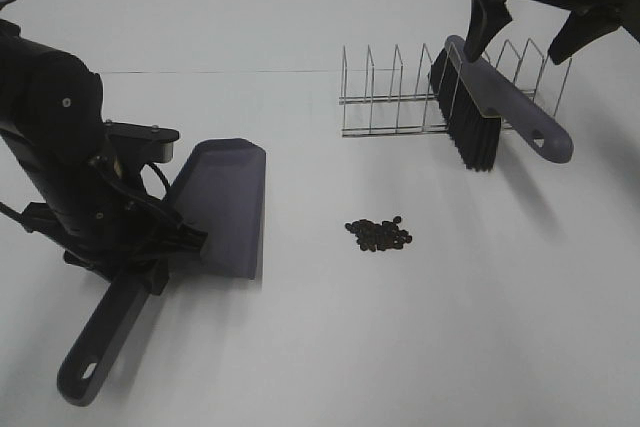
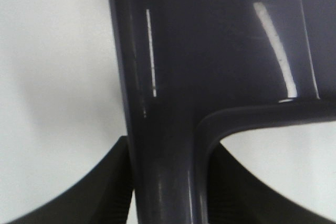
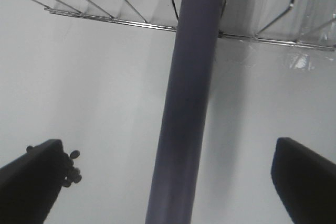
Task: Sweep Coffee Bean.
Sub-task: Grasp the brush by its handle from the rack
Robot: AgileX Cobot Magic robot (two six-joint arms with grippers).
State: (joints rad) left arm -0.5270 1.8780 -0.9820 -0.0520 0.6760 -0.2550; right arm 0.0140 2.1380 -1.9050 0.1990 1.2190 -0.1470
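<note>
Dustpan (image 1: 225, 202) handle sits clamped in our left end effector (image 1: 170, 257), our right end effector (image 1: 525, 39) spread apart over the brush (image 1: 500, 112), so we judge sweeping unstarted: coffee bean (image 1: 378, 235) lies heaped on the surface (image 1: 450, 337) near the dustpan's lip, not touching it.

Exterior high camera looks steeply down over the whole table (image 1: 300, 357) from a distance. Left wrist camera sits very close above the dustpan (image 2: 210, 51). Right wrist camera looks down along the brush handle (image 3: 189, 103) from farther off. It shares the wire rack (image 3: 105, 18) and coffee beans (image 3: 74, 155) with the exterior view.
</note>
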